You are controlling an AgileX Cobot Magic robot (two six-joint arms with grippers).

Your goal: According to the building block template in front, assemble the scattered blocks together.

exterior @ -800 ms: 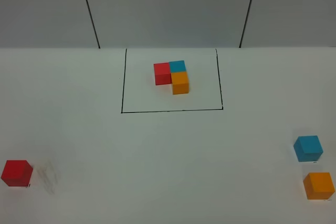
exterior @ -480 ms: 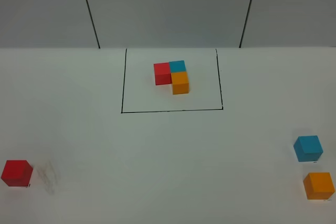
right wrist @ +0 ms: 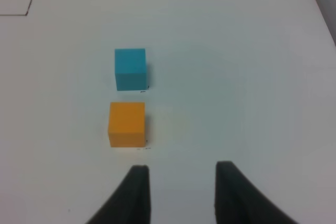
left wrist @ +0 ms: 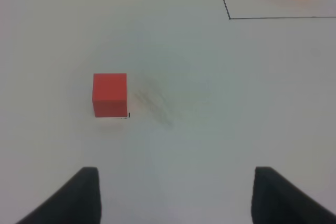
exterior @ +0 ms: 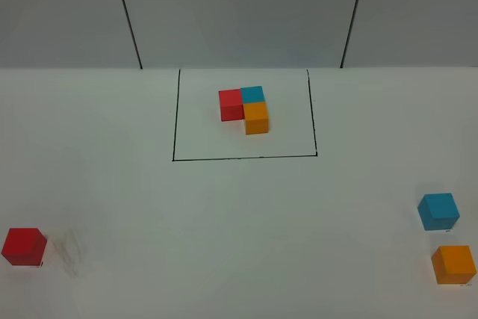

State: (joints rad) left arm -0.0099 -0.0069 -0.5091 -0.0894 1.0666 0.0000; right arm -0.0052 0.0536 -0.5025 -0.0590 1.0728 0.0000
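Outlined template (exterior: 245,108), loose cubes (exterior: 438,211) scattered apart

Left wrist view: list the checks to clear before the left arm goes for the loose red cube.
1. Left gripper open and empty: ok.
2. Matte red cube alone on the white table: ok.
3. Red cube centred ahead of the gripper's gap: not ok, clearly off to one side.
4. L-shaped red, blue and orange template inside the black-line rectangle visible: ok.
5. Loose blue cube and loose orange cube far from the red one: ok.

Red block (exterior: 24,246); blue block (exterior: 438,211); orange block (exterior: 453,264)
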